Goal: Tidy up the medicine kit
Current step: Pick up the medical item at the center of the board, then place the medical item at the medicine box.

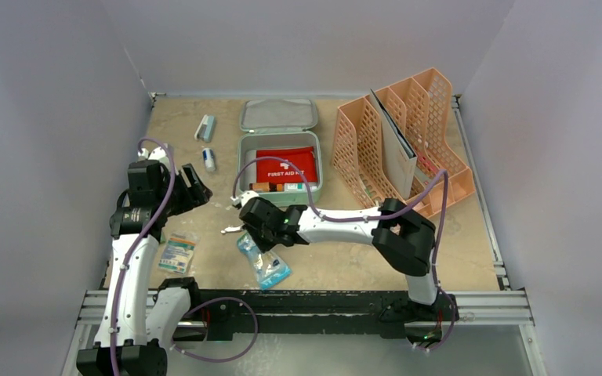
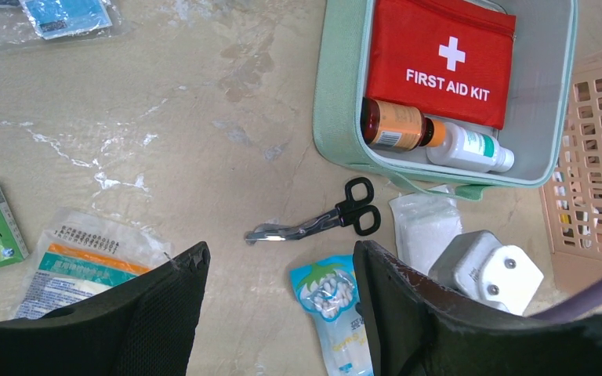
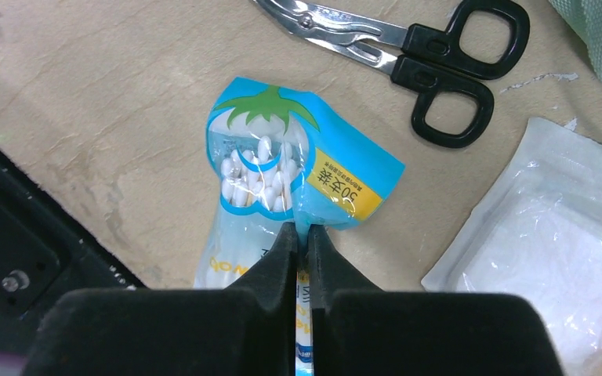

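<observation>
Close to the arm bases, the right gripper (image 3: 302,232) is clenched on a blue cotton swab packet (image 3: 282,164), black-handled scissors (image 3: 396,55) lie just beyond it, the left gripper (image 2: 281,254) hangs released at the left, and farther back sits the open medicine kit (image 2: 343,86) holding a red first aid pouch (image 2: 439,63), its lid (image 1: 278,115) just behind it.

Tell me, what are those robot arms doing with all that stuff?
They are packing a medicine kit. The right gripper has pinched shut on the blue cotton swab packet, which lies near the box. The left gripper hangs open above the table and holds nothing. The red first aid pouch, a brown bottle and a white bottle are already inside. The scissors and a gauze pack are on the table, not yet packed.
</observation>
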You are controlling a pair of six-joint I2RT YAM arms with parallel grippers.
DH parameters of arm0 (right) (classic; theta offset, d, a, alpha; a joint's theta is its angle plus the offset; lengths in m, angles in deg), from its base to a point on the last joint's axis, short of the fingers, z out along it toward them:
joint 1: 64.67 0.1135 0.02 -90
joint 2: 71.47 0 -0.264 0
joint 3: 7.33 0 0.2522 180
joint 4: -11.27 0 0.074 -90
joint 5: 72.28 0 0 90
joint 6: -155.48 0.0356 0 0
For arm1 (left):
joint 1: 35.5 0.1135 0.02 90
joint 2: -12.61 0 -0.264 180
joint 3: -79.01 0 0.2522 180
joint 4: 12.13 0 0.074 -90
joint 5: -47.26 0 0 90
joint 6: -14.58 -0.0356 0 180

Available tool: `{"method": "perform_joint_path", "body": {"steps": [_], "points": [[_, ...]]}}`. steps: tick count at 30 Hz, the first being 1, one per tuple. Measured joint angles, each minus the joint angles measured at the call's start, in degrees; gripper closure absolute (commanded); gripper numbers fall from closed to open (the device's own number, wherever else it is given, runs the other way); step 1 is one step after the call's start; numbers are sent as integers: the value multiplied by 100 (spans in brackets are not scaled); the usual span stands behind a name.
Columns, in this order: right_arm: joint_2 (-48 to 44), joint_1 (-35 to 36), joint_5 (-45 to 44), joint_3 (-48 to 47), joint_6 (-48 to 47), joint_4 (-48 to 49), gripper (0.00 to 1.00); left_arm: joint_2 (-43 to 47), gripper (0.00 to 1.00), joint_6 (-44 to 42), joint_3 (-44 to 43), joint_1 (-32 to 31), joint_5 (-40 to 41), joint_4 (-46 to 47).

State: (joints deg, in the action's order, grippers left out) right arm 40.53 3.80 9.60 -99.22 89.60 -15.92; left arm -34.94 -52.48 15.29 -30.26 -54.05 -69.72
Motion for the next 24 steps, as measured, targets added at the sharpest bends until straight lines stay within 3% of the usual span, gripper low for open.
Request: {"method": "perform_joint_path", "body": {"steps": [6, 12, 19, 24], "points": [[-282, -7, 503, 39, -289, -138, 100, 0, 34, 0, 4, 0, 2, 0], [-892, -7, 1213, 31, -1174, -619, 100, 13, 33, 0, 4, 0, 15, 0], [-1513, -120, 977, -334, -2562, -1244, 100, 44, 33, -2, 15, 0, 17, 7], [-1563, -588, 640, -811, -3635, -1523, 100, 52, 33, -2, 22, 0, -17, 7]]}}
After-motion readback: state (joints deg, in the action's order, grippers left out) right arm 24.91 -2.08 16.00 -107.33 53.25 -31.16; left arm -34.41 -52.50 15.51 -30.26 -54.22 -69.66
